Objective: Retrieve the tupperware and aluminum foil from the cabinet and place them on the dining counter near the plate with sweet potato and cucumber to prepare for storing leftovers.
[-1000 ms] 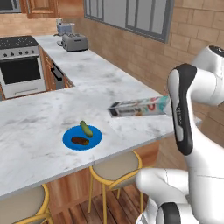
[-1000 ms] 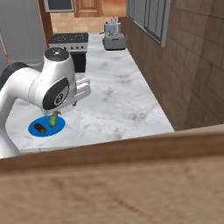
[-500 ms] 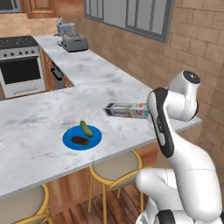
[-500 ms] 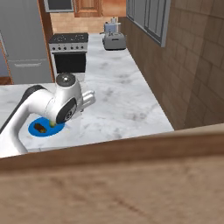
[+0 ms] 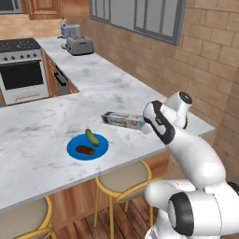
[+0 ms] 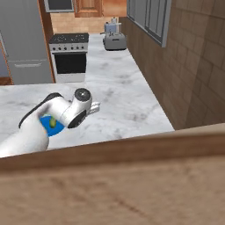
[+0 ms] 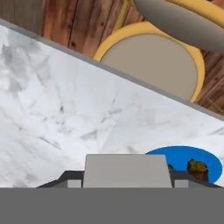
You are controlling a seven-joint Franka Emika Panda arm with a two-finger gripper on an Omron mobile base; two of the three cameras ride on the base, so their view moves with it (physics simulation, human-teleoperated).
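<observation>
In the left base view the white arm (image 5: 186,144) rose from 5 o'clock and bent over the edge of the dining bench (image 5: 42,135). The aluminum foil (image 5: 123,120) stuck out sideways from its wrist toward 9 o'clock, a long pale carton with a dark far end, grasped by the jaws. The jaws themselves were hidden behind the wrist. Whether the carton rested on the marble or hung just above it could not be told. Two yellow-framed stools (image 5: 125,176) stood under the near edge.

The blue plate (image 5: 100,148) lay near the carton, at about 8 o'clock from it. It carried the green cucumber (image 5: 92,137) and the brown sweet potato (image 5: 85,150).

The right base view showed what the left one lacked: a blurred brown wooden board (image 6: 132,184) across the foreground and a grey fridge (image 6: 22,44) at 10 o'clock. There the arm covered much of the plate (image 6: 45,120), and the carton was lost behind the wrist.

The hand view looked down on veined marble, with a flat grey block (image 7: 127,170) low at 6 o'clock, the plate rim (image 7: 175,154) at 4 o'clock and a stool seat (image 7: 148,65) at 1 o'clock.

Farthest off, both base views showed the silver toaster (image 5: 79,45) and the stove (image 5: 21,70).
</observation>
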